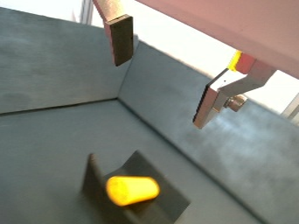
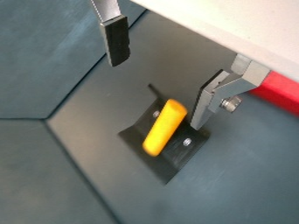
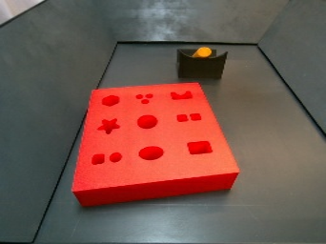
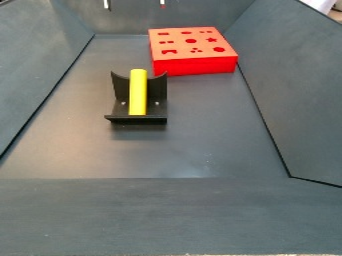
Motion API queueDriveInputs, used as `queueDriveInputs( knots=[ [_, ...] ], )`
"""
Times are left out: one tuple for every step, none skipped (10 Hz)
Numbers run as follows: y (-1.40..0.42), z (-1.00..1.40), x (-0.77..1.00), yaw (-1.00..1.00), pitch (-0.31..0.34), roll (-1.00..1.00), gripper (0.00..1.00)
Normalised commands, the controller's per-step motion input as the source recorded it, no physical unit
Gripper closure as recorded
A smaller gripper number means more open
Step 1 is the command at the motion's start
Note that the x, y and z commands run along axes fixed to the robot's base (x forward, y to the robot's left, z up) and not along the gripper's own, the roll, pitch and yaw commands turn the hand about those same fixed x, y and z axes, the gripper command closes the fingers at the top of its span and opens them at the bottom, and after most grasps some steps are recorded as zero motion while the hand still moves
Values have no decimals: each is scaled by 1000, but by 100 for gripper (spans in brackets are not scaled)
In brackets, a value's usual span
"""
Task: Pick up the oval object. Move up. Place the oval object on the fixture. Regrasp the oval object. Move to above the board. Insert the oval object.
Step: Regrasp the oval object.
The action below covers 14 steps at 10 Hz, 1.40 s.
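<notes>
The oval object is a yellow-orange peg lying in the notch of the dark fixture. It shows in both wrist views and both side views. My gripper is open and empty, raised above the floor with nothing between its silver fingers. In a wrist view my gripper hangs over the peg's far end and the fixture. The red board with shaped recesses lies flat on the floor, apart from the fixture. The gripper is out of one side view, and only its fingertips show at the top edge of the other.
Dark grey bin walls slope up around the floor in both side views. The board sits near the far wall behind the fixture. A corner of the board shows beside one finger.
</notes>
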Motion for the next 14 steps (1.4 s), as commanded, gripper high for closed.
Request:
queueDriveInputs(
  knots=[
    [-29, -12, 85, 72, 106, 1000, 0],
    [-35, -11, 95, 81, 124, 1000, 0],
    [-39, -11, 99, 109, 161, 1000, 0],
    [-40, -12, 97, 144, 183, 977, 0],
    [-42, -12, 97, 166, 164, 718, 0],
    [-43, -13, 98, 176, 151, 590, 0],
    [-39, -12, 99, 191, 119, 350, 0],
    [-27, -3, 85, 198, 78, 213, 0],
    [75, -1000, 34, 149, 9, 199, 0],
    [75, -1000, 33, 146, -8, 191, 0],
    [68, -1000, 45, 119, -44, 161, 0],
    [63, -1000, 56, 97, -65, 110, 0],
    [61, -1000, 65, 76, -76, 82, 0],
    [58, -1000, 74, 53, -85, 71, 0]
  ],
)
